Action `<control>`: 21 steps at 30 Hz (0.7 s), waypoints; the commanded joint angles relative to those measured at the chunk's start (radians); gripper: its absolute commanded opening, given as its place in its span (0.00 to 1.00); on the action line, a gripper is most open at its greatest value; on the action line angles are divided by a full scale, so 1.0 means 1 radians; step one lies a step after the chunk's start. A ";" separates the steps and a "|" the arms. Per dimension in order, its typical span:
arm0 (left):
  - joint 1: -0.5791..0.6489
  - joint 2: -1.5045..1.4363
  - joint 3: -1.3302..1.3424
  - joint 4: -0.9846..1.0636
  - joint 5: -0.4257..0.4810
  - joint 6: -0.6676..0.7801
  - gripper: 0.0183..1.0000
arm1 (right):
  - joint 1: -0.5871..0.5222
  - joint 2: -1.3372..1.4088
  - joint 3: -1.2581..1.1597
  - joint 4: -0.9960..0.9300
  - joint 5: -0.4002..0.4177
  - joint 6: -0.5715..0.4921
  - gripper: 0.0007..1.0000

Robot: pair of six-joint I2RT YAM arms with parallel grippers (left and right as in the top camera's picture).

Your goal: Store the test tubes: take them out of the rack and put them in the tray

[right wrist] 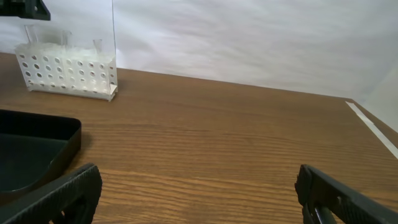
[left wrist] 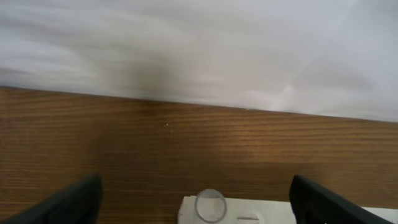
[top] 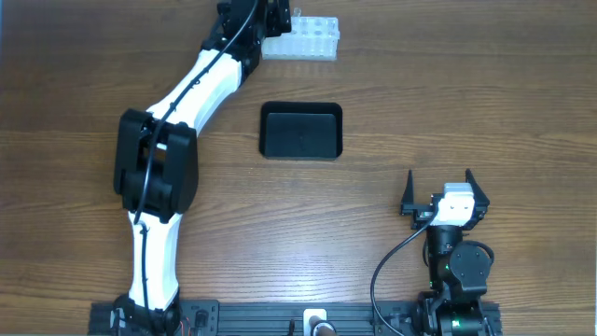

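A: L claw (left wrist: 194,190)?
B: Released, holds nthg, over rack (top: 301,40) at far edge of table (top: 485,93); one tube (left wrist: 210,205) in rack betw its fingers (left wrist: 68,202)
A: R claw (top: 439,191)?
B: Released too, near right, well apart from tray (top: 300,131). Tray mid-scene, just nearer than rack

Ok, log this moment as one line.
left gripper: open, over tube in rack | right gripper: open, near its base | tray: no tubes

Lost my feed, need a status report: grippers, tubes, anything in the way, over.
Left gripper open over rack end, one test tube rim between fingers. Right gripper open, near its base. Tray empty; nothing between rack and tray.
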 commanded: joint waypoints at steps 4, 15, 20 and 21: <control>-0.006 0.041 0.036 0.000 -0.020 -0.014 0.91 | -0.007 -0.003 -0.005 -0.003 0.009 -0.005 0.99; -0.021 0.074 0.065 0.000 -0.031 -0.014 0.75 | -0.007 -0.003 -0.005 -0.003 0.009 -0.005 0.99; -0.024 0.074 0.065 0.000 -0.034 -0.014 0.72 | -0.007 -0.003 -0.005 -0.003 0.009 -0.005 0.99; -0.024 0.074 0.065 0.000 -0.034 -0.014 0.70 | -0.007 -0.003 -0.005 -0.003 0.009 -0.005 0.99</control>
